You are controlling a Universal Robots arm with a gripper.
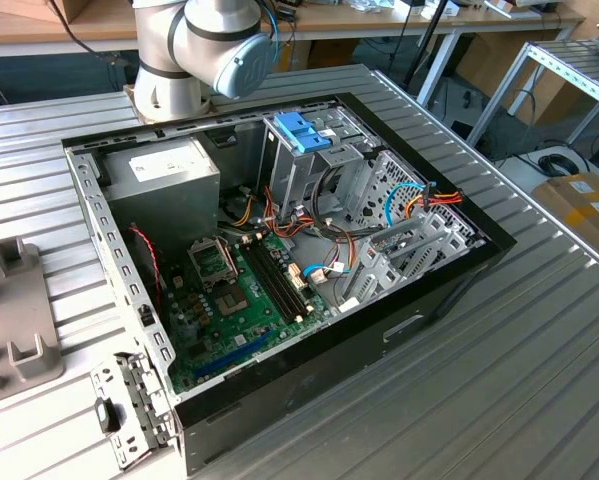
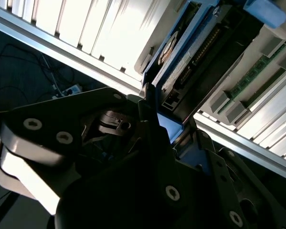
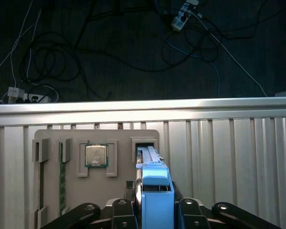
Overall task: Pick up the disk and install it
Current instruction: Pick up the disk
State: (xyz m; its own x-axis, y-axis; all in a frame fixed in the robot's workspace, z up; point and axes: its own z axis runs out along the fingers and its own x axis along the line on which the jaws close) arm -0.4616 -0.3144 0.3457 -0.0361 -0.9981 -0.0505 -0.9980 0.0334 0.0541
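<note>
First wrist view | disk (image 3: 150,160) held on edge above the grey tray (image 3: 119,138), so flat faces are presented | gripper (image 3: 154,206) pressed onto both sides, disk pinched and lifted

No lettering can be read. The white sticker (image 1: 162,163) on top of the grey power-supply box (image 1: 174,205), near the drive cage (image 1: 309,165), carries print too small to tell. The disk (image 3: 154,191) shows edge-on in the first wrist view, label hidden.
</note>
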